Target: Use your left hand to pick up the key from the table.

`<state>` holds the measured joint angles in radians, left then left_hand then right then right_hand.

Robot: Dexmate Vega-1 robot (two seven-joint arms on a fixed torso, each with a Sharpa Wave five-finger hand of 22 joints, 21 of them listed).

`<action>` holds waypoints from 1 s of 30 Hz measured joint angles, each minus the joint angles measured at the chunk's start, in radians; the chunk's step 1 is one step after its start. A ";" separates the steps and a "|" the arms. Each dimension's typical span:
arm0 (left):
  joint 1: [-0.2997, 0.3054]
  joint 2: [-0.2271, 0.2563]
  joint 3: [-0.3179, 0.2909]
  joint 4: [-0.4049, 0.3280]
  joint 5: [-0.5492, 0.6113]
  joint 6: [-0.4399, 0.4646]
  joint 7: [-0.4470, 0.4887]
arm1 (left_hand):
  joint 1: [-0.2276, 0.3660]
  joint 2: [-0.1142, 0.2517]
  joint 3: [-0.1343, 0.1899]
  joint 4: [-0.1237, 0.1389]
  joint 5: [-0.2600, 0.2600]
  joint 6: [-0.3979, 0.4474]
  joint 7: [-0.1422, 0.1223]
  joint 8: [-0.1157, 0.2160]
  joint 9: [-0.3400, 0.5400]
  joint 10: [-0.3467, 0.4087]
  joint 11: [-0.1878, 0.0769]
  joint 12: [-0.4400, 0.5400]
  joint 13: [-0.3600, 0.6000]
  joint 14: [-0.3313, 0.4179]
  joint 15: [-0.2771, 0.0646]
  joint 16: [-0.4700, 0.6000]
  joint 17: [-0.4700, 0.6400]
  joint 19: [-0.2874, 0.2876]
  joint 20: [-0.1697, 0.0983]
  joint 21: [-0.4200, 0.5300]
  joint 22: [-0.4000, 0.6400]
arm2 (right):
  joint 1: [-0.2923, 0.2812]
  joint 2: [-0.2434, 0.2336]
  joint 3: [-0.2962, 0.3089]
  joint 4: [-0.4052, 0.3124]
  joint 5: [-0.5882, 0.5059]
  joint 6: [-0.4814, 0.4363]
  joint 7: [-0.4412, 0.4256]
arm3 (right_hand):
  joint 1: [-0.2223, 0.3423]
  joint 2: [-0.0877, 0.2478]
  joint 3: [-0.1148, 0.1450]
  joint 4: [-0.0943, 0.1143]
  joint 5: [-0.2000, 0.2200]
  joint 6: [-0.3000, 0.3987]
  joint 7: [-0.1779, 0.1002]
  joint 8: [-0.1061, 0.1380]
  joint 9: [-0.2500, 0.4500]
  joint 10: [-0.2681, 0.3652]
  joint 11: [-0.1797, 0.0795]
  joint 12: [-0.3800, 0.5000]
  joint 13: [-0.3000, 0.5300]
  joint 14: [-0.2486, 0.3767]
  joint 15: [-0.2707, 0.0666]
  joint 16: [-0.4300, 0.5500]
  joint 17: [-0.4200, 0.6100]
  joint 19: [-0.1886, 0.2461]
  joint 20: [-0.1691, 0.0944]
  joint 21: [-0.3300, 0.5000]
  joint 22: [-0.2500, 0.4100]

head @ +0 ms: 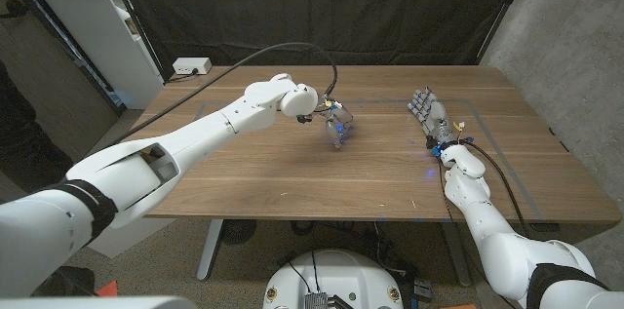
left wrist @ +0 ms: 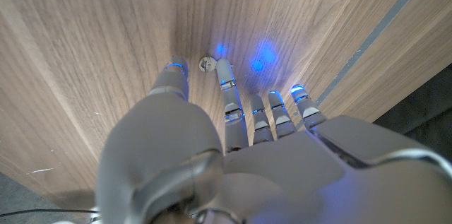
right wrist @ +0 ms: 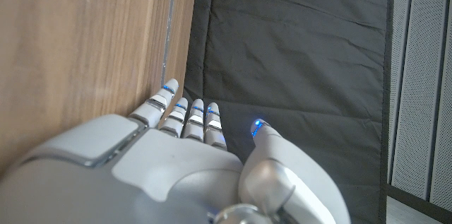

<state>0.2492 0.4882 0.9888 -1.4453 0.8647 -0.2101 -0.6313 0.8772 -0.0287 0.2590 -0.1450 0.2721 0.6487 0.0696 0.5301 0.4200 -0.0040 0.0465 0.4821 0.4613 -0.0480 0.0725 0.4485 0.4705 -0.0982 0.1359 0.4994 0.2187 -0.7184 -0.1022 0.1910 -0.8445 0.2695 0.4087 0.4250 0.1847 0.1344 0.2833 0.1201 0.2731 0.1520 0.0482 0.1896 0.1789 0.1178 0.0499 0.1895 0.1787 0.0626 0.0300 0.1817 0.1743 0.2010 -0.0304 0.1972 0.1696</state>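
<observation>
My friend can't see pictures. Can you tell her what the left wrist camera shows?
The left robot hand reaches down over the wooden table, its fingertips right beside a small silver key. Blue light glows on the wood.

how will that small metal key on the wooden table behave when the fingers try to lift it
The small silvery metal key lies flat on the smooth wooden table, so it will probably slide rather than lift. It looks stiff and light, likely slippery between the left hand fingertips.

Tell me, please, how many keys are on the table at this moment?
1. A small metallic key lies on the wooden table near its middle, between the fingertips of the left hand reaching down over it. The hand could hide others.
</observation>
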 measured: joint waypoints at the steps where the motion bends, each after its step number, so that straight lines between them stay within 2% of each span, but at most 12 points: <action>1: 0.000 -0.001 0.001 0.002 0.003 0.000 0.003 | 0.001 0.001 0.002 -0.002 0.000 0.000 0.000 0.003 0.001 0.000 0.000 0.000 0.000 0.003 0.003 0.000 0.000 0.000 0.000 0.000 -0.001 | 0.001 0.000 0.000 0.001 -0.001 0.001 0.000 | 0.000 0.000 0.000 0.000 0.000 0.000 0.000 0.000 0.000 0.000 0.000 0.000 0.000 0.000 0.000 0.000 0.000 0.000 0.000 0.000 0.000; 6: 0.000 -0.001 0.004 0.005 0.009 -0.001 0.009 | 0.028 0.005 0.010 -0.010 -0.007 0.000 0.000 0.005 0.009 0.000 0.000 0.000 0.000 0.010 -0.002 0.000 0.000 0.007 0.003 0.000 -0.005 | 0.002 0.000 0.002 0.004 -0.001 0.003 0.000 | 0.000 0.000 0.000 0.000 0.000 0.000 0.000 0.000 0.000 0.000 0.000 0.000 0.000 0.006 0.006 0.000 0.000 0.000 0.000 0.000 0.000; 9: 0.000 -0.001 0.004 0.007 0.013 -0.004 0.018 | 0.044 0.008 0.014 -0.014 -0.012 0.009 -0.009 0.015 0.014 0.007 -0.007 0.008 0.000 0.013 -0.005 0.000 -0.002 0.016 -0.005 0.004 -0.005 | 0.003 0.000 0.002 0.005 -0.002 0.005 0.000 | 0.000 0.000 0.003 -0.003 0.000 0.000 0.000 0.000 0.000 0.000 0.000 0.000 0.000 0.006 0.006 0.000 0.000 0.000 0.000 0.000 0.000; 11: 0.000 -0.001 0.006 0.010 0.015 -0.005 0.022 | 0.063 0.014 0.018 -0.018 -0.015 0.013 -0.013 0.021 0.017 0.007 -0.007 0.008 0.000 0.018 -0.010 0.000 -0.002 0.020 -0.002 0.004 -0.005 | 0.003 0.000 0.002 0.005 -0.003 0.006 -0.001 | 0.000 0.000 0.004 -0.004 0.000 0.000 0.000 0.000 0.000 0.000 0.000 0.000 0.000 0.006 0.006 0.000 0.000 0.000 0.000 0.000 0.000; 17: 0.000 -0.001 0.007 0.013 0.020 -0.008 0.033 | 0.088 0.027 0.024 -0.023 -0.023 0.013 -0.013 0.032 0.023 0.018 -0.008 0.008 -0.002 0.023 -0.006 0.000 -0.002 0.027 -0.002 0.008 -0.005 | 0.004 -0.001 0.003 0.008 -0.003 0.007 -0.002 | 0.000 0.000 0.004 -0.004 0.000 0.000 0.000 0.000 0.000 0.000 0.000 0.000 0.000 0.006 0.006 0.000 0.000 0.000 0.000 0.000 0.000; 25: 0.002 -0.004 0.012 0.029 0.022 -0.015 0.048 | 0.115 0.044 0.028 -0.019 -0.036 0.021 -0.019 0.044 0.033 0.022 -0.011 0.015 -0.002 0.032 -0.015 0.000 -0.007 0.030 -0.005 0.008 -0.008 | 0.009 -0.002 0.004 0.017 -0.004 0.017 -0.003 | 0.000 0.000 0.004 -0.004 0.000 0.000 0.000 0.000 0.000 0.000 0.000 0.000 0.000 0.009 0.002 0.000 0.000 0.000 0.000 0.000 0.000; 30: 0.005 -0.005 0.012 0.037 0.024 -0.019 0.070 | 0.125 0.054 0.029 -0.018 -0.040 0.037 -0.019 0.054 0.041 0.029 -0.018 0.020 -0.002 0.041 -0.023 0.007 -0.012 0.044 -0.017 0.015 -0.010 | 0.013 -0.003 0.004 0.024 -0.006 0.022 -0.001 | 0.000 0.000 0.004 -0.004 0.000 0.000 0.000 0.000 0.000 0.000 0.000 0.000 0.000 0.009 0.002 0.000 0.000 0.002 -0.002 0.000 0.000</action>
<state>0.2544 0.4836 1.0012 -1.4081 0.8889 -0.2294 -0.5618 1.0025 0.0256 0.2881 -0.1630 0.2323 0.6855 0.0504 0.5845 0.4609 0.0246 0.0286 0.5018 0.4588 -0.0070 0.0492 0.4553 0.4588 -0.0544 0.1189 0.5143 0.2088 -0.7053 -0.1050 0.1947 -0.8201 0.2634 0.4311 0.4235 0.1848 0.1344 0.2874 0.1160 0.2731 0.1520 0.0482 0.1896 0.1789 0.1178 0.0499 0.1895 0.1788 0.0718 0.0319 0.1817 0.1743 0.2030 -0.0325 0.1972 0.1695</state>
